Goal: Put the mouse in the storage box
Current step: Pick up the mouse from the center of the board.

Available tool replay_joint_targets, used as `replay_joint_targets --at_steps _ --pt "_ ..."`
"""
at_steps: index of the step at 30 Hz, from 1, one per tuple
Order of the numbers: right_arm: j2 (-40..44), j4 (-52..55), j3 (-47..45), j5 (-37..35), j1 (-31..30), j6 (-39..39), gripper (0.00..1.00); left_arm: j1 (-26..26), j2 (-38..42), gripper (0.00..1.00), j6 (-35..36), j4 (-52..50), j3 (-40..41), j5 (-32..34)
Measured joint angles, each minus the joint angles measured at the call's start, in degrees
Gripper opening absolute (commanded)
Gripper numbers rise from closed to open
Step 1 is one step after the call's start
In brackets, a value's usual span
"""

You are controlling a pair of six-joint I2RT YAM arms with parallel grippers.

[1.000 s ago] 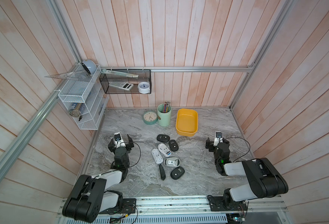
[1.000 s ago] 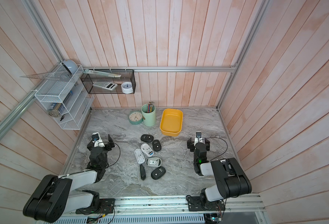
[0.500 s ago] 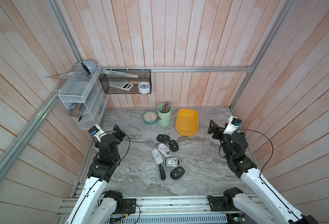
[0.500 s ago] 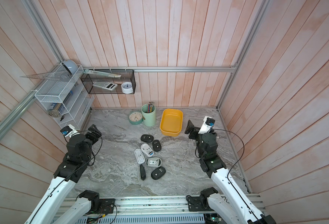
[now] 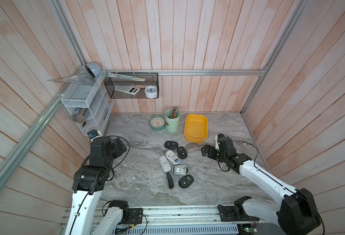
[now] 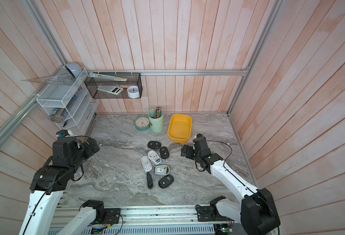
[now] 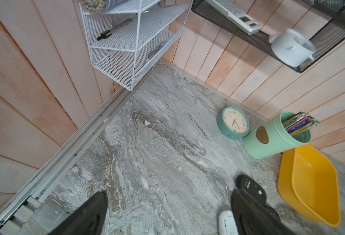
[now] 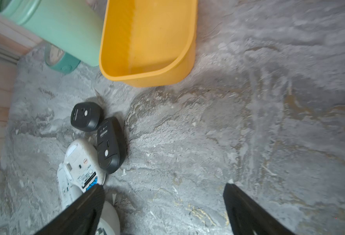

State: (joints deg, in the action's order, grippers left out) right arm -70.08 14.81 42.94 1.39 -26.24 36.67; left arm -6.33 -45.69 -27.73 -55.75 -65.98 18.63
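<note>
The right fingers (image 5: 205, 151) stand spread wide and hold nothing. They hang over bare bench (image 5: 218, 179), pointed toward the mice (image 5: 172, 157), near but apart from the closest black mouse (image 5: 181, 152) and near the front end of the box (image 5: 196, 127). In the right wrist view one fingertip overlaps a white mouse (image 8: 80, 162), yet both top views show a gap there. The left fingers (image 5: 120, 146) are also spread wide with nothing between them, above the bench's left side, just off the left wall (image 5: 45, 142) and below the rack (image 5: 80, 95). A broad bare stretch runs between them and the mice.

The mice lie in a loose cluster mid-bench, several touching, all outside the box. The yellow box sits toward the back, just behind the cluster, with the cup (image 5: 172, 122) just beside its left edge and the clock (image 5: 157, 123) beside the cup. Bare bench lies right of the box up to the right wall (image 5: 299, 122), and along the front up to the rail (image 5: 177, 211). The basket (image 5: 132, 85) hangs on the back wall (image 5: 198, 40), above bench level.
</note>
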Motion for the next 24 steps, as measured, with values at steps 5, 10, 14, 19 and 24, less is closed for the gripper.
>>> replay_joint_targets --at_steps 5,10,14,19,24 --pt "-8.87 -0.26 5.4 0.0 -4.83 1.2 0.95 0.0 2.54 1.0 1.86 1.84 6.67 -1.46" --pt "-16.85 -0.39 10.19 0.44 -7.41 1.6 0.9 0.0 4.61 1.0 2.73 4.52 10.73 -2.86" --pt "-21.66 -0.68 13.31 1.97 -8.39 1.7 0.87 0.0 6.99 1.0 3.32 7.02 13.33 -3.48" --pt "-26.4 -0.63 16.98 3.87 -9.44 1.46 0.84 0.0 7.89 1.0 4.02 8.9 13.62 -4.72" --pt "-29.75 -0.61 20.0 4.9 -10.38 1.2 0.82 0.0 7.5 1.0 4.22 9.51 13.62 -5.77"
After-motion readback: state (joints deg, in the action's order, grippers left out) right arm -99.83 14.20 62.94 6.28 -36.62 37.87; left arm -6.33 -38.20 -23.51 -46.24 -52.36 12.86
